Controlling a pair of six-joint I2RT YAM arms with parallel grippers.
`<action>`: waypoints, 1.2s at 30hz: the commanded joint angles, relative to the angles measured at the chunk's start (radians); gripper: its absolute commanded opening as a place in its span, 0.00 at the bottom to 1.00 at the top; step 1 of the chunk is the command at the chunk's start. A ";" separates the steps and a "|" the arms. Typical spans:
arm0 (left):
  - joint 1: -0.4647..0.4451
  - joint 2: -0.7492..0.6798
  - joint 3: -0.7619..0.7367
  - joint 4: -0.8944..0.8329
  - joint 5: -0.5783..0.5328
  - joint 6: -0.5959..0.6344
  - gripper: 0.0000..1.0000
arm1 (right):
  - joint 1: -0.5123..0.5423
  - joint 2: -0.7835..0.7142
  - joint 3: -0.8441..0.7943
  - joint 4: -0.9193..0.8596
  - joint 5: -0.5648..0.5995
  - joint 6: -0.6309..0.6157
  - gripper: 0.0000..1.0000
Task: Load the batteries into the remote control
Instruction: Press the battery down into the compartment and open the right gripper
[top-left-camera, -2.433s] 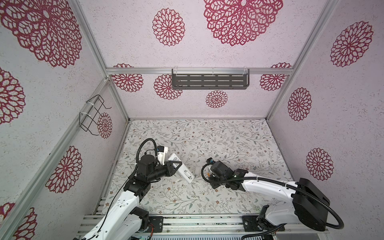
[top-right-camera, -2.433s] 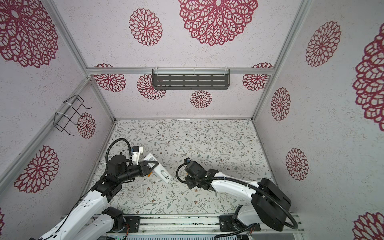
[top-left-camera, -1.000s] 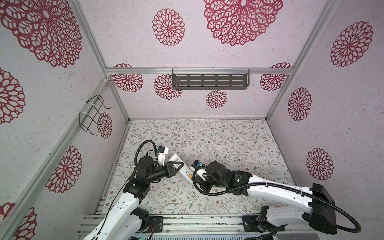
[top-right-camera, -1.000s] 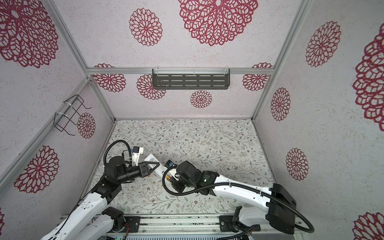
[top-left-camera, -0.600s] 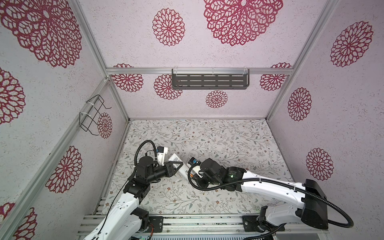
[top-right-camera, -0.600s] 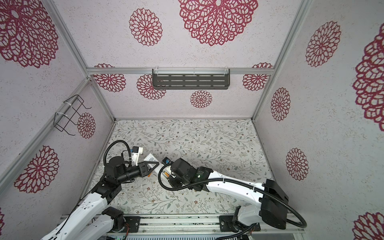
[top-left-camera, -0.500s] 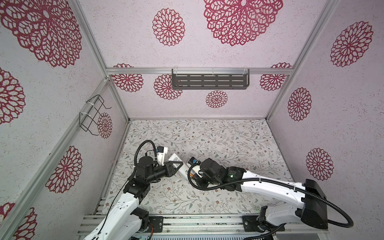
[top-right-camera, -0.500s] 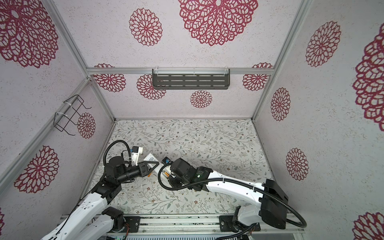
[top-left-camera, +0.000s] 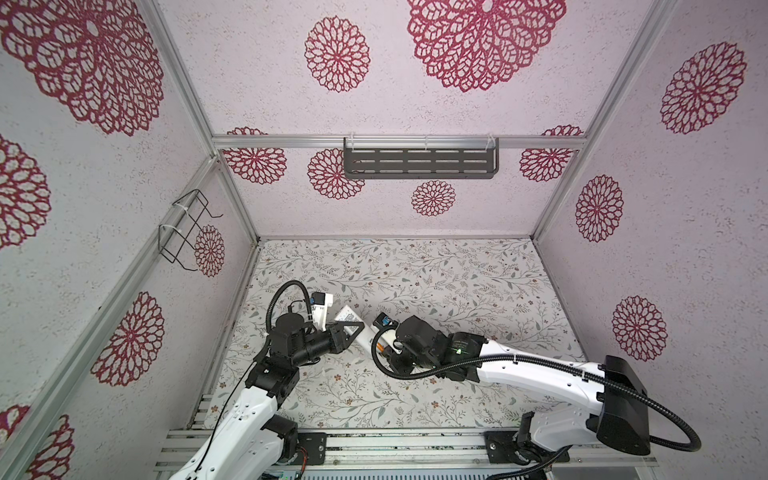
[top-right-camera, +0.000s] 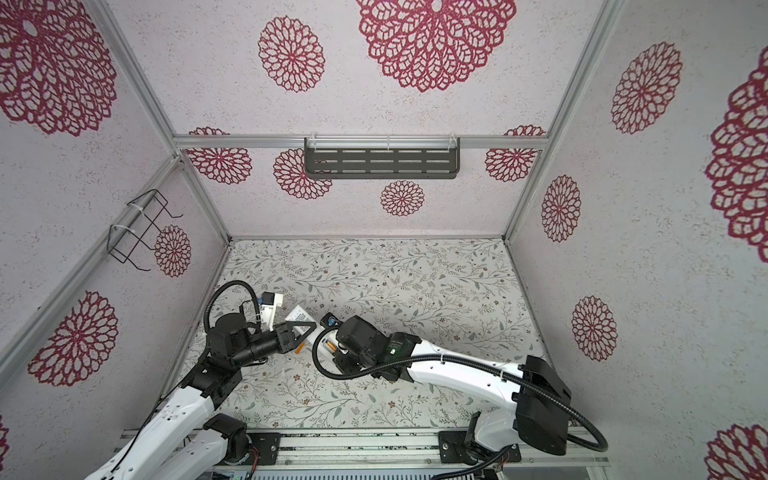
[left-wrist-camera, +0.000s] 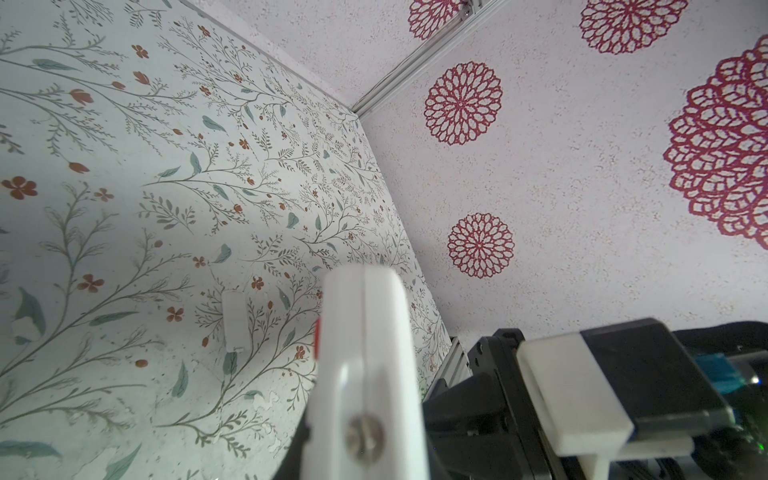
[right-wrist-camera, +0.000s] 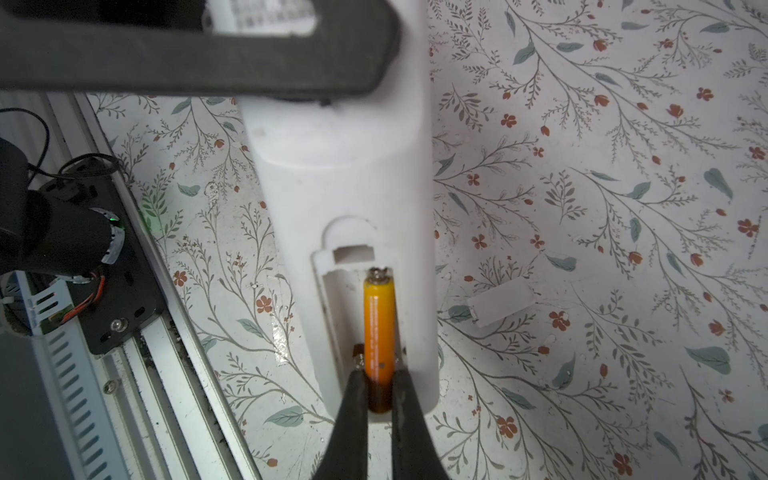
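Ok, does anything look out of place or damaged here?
Nothing serious. The white battery cover lies loose on the table, apart from the remote control, which fits its open bay. The right claw is shut on an orange battery in that bay.

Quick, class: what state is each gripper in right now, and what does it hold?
Left gripper: closed on the long slim white plastic remote control.
Right gripper: closed on a small thin orange cylindrical battery, in the remote's open compartment.
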 joint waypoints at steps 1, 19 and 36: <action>-0.004 -0.024 0.005 0.046 0.090 -0.042 0.00 | -0.016 0.022 0.034 0.010 0.102 -0.014 0.09; 0.073 -0.023 -0.012 0.211 0.239 -0.191 0.00 | -0.022 0.076 0.022 0.104 0.131 -0.042 0.08; 0.118 -0.049 0.017 0.062 0.182 -0.108 0.00 | -0.030 0.055 0.029 0.048 0.078 -0.051 0.20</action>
